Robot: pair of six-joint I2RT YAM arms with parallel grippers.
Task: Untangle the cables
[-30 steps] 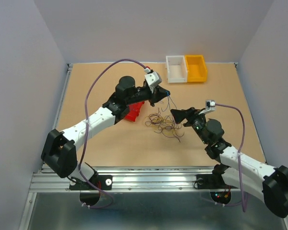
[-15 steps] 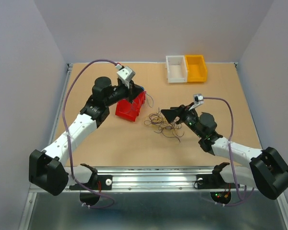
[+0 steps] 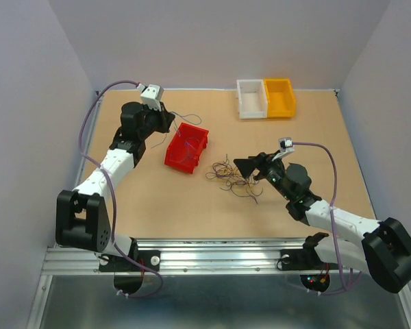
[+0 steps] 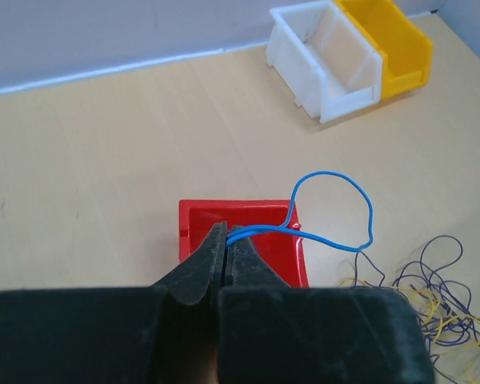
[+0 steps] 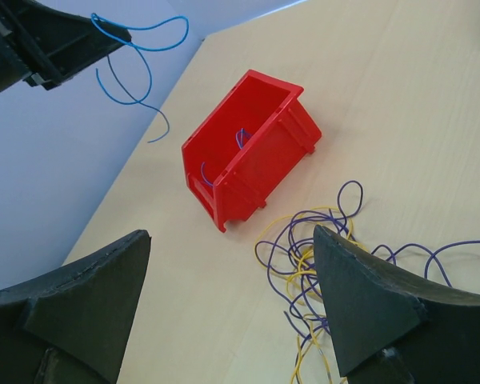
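Observation:
A loose clump of thin purple, yellow and dark cables (image 3: 234, 177) lies on the table in the middle; it also shows in the right wrist view (image 5: 320, 256) and the left wrist view (image 4: 432, 296). My left gripper (image 3: 166, 122) is shut on one blue cable (image 4: 370, 214), held in the air beyond the far left of a red bin (image 3: 186, 147). That cable loops out over the bin (image 4: 264, 240). My right gripper (image 3: 250, 164) is open and empty, just right of the clump, its jaws wide apart (image 5: 232, 236). A blue cable (image 5: 242, 138) lies inside the red bin (image 5: 248, 152).
A white bin (image 3: 252, 98) and a yellow bin (image 3: 279, 96) stand side by side at the back of the table, also in the left wrist view (image 4: 328, 56). A grey wall runs along the left edge of the table.
My left arm has swung left and back, carrying the blue cable from above the clump to beyond the red bin. My right gripper has shifted slightly toward the clump.

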